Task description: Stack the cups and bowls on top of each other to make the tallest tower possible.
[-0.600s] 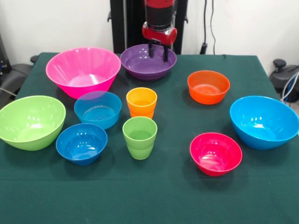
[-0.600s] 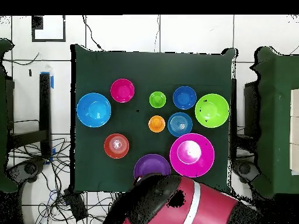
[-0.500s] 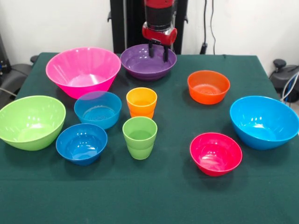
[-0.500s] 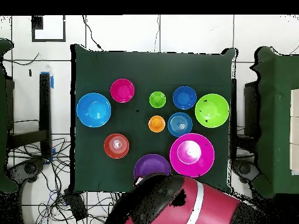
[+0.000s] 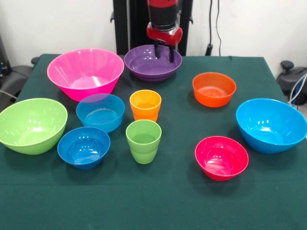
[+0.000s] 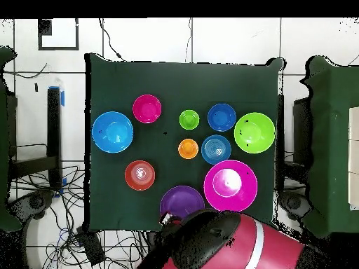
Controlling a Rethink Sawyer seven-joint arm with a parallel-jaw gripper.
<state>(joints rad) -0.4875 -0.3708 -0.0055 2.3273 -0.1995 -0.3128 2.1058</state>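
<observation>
I find the gripper (image 5: pixel 163 51) hanging with its two fingers apart, tips dipped inside the purple bowl (image 5: pixel 146 63), towards that bowl's back rim. In the overhead view the arm covers the gripper. The large pink bowl (image 5: pixel 85 72), my likely tower base, sits just beside the purple bowl, to the gripper's own right. I judge the coming move turns on that short sideways carry. Count: eight bowls, all separate, nothing stacked; two cups, the orange cup (image 5: pixel 145 105) and green cup (image 5: pixel 143 141), upright, out in front of the gripper towards the table (image 5: pixel 158 201) middle.
</observation>
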